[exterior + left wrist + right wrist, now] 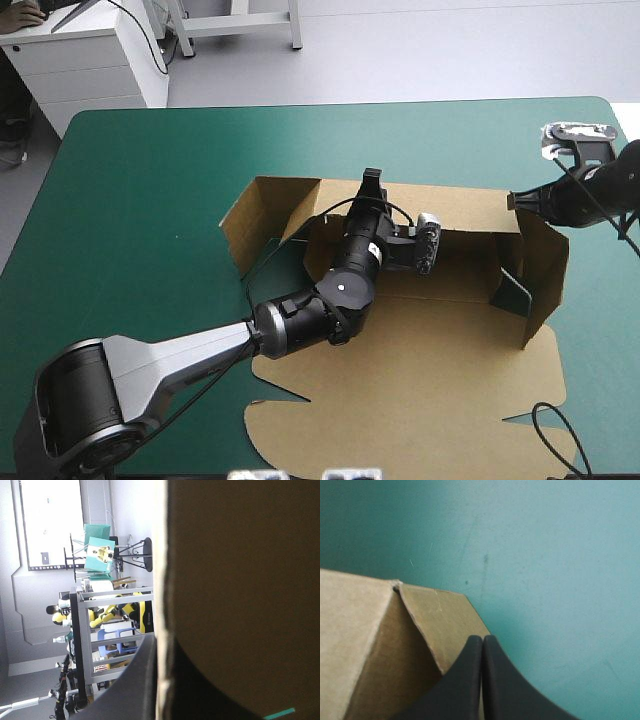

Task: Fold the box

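Observation:
The brown box point(420, 370) lies mid-table with its far wall and right side wall raised and its wide front panel flat. My left gripper point(371, 180) reaches over from inside the box to the top edge of the far wall. In the left wrist view the board point(240, 580) runs edge-on between the black fingers point(130, 690), so the left gripper point(162, 652) is shut on it. My right gripper point(513, 200) is at the box's far right corner. Its fingers meet in a point point(482, 641), shut, with the tips against the corner flap point(440, 625).
Bare teal-green cover point(150, 180) spreads left of and beyond the box, and more shows past the right gripper point(560, 555). The left side flap point(245, 225) stands angled outward. A white cabinet point(100, 60) stands off the table's far left corner.

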Tool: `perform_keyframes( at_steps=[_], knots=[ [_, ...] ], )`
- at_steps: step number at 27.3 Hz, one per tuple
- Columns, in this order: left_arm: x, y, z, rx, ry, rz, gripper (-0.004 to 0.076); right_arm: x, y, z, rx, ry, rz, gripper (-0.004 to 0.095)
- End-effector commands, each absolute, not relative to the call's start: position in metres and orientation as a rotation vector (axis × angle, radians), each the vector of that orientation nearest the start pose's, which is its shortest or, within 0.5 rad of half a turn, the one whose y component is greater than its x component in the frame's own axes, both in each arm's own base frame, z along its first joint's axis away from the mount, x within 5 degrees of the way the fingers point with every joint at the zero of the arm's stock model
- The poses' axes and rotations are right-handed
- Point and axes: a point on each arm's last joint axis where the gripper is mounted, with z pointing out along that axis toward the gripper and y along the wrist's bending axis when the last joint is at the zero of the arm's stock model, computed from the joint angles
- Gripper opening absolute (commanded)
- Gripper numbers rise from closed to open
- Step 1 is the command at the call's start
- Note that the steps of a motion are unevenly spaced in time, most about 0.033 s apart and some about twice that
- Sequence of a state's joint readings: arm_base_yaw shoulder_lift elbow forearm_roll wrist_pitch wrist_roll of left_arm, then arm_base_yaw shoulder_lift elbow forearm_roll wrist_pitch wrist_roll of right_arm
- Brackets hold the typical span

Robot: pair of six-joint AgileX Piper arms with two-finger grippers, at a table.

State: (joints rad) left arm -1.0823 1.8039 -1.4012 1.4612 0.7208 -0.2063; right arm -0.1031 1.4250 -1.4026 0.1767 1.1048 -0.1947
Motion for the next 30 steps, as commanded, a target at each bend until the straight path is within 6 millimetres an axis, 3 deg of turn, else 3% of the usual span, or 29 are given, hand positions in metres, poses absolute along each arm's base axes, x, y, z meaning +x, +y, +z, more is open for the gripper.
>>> perform_keyframes(
  at_steps=[1, 6, 15, 24, 26, 30],
  knots=[
    [0.24, -0.327, 0.337, 1.452, 1.173, 0.804, -0.0008, 0.278, -0.016, 0.375, -0.081, 2.522, 0.113, -0.0019],
    [0.24, -0.326, 0.337, 1.449, 1.179, 0.809, -0.0008, 0.26, -0.015, 0.359, -0.061, 2.472, 0.094, -0.0019],
    [0.24, -0.326, 0.337, 1.449, 1.179, 0.809, -0.0008, 0.223, -0.012, 0.349, -0.072, 2.402, 0.067, -0.0019],
    [0.24, -0.326, 0.337, 1.449, 1.179, 0.809, -0.0008, 0.208, -0.011, 0.34, -0.163, 2.349, 0.007, -0.0019],
    [0.24, -0.326, 0.337, 1.449, 1.179, 0.809, -0.0008, 0.208, -0.011, 0.34, -0.227, 2.348, -0.018, -0.0004],
    [0.24, -0.326, 0.336, 1.449, 1.186, 0.804, -0.0008, 0.204, -0.009, 0.337, -0.35, 2.385, -0.039, 0.0146]
  ],
)
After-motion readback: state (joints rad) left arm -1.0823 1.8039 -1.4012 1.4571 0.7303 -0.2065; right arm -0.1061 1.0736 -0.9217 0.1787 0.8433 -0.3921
